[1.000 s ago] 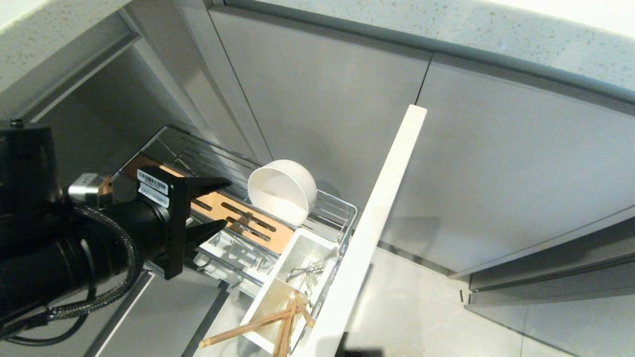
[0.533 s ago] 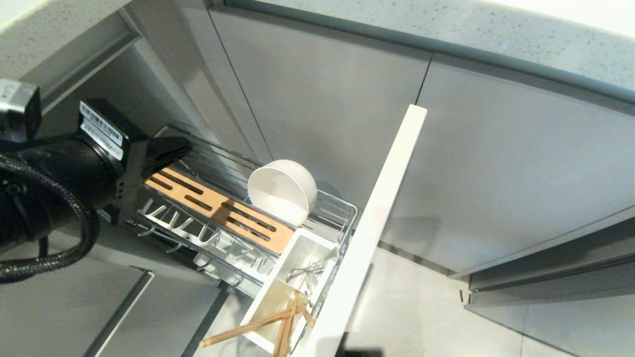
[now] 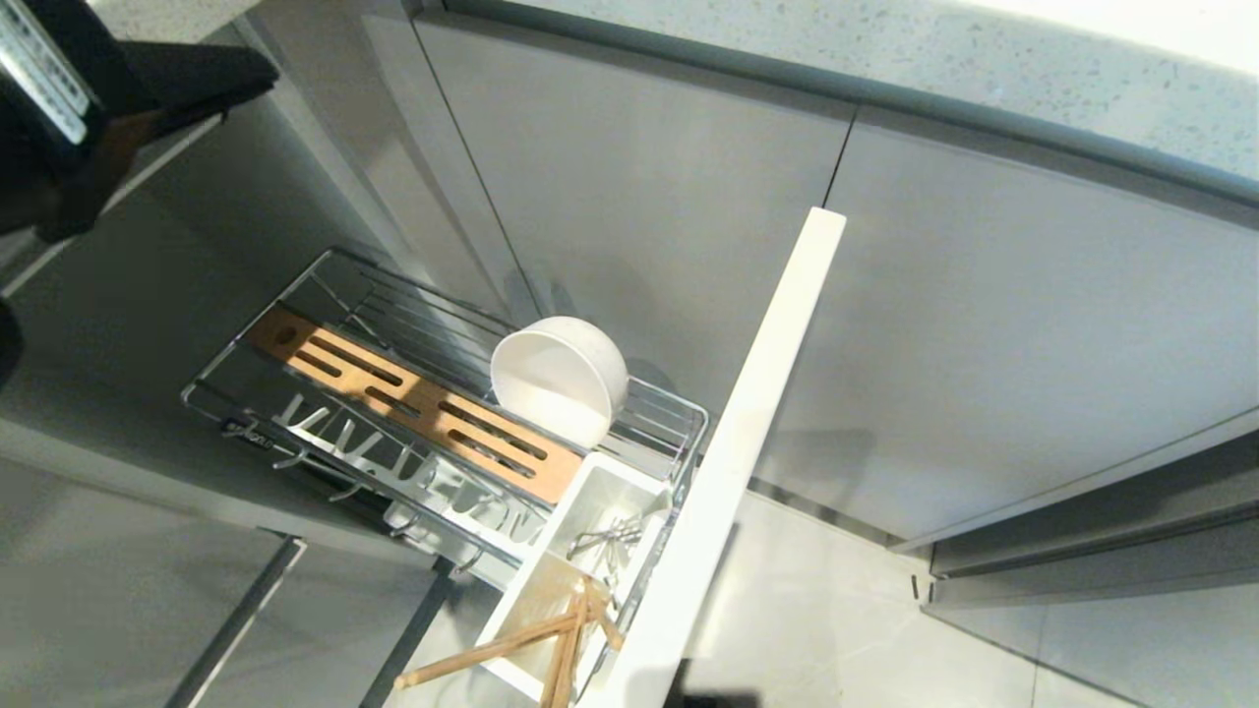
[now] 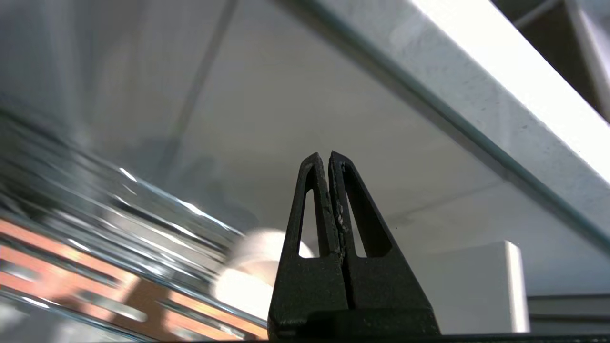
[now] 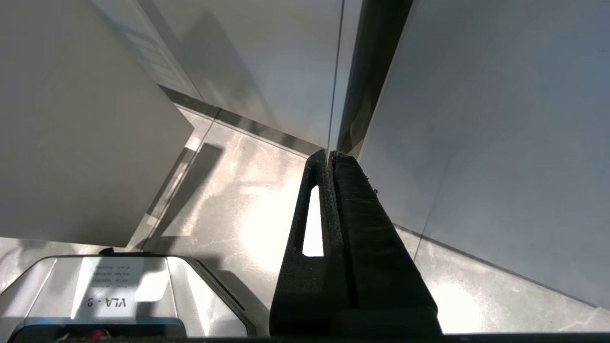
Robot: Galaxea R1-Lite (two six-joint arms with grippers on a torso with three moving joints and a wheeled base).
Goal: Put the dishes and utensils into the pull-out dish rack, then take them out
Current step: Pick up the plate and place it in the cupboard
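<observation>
The pull-out dish rack [image 3: 258, 323] stands drawn out from the cabinet, its pale front panel [image 3: 748, 433] nearest me. A white bowl [image 3: 561, 379] lies tipped on its side on the wires beside the orange-brown slotted board [image 3: 413, 398]. Wooden chopsticks [image 3: 492, 649] lean out of the white utensil tub [image 3: 590, 497], and a silver spoon [image 3: 602, 539] rests inside it. My left gripper [image 3: 266, 81] hangs high at the far left, above and well clear of the rack, shut and empty [image 4: 329, 155]. The bowl [image 4: 243, 286] shows blurred behind its fingers. My right gripper [image 5: 329, 153] is parked over the floor, shut and empty.
Grey cabinet doors [image 3: 1033, 324] run behind the rack under a speckled countertop edge [image 3: 885, 59]. Pale floor tiles [image 3: 807, 610] lie to the right of the front panel. My own base [image 5: 109, 290] shows under the right arm.
My left gripper went from open to shut with nothing in it. It rose from just over the rack's board up to the top left and rolled. The bowl and utensils stayed put.
</observation>
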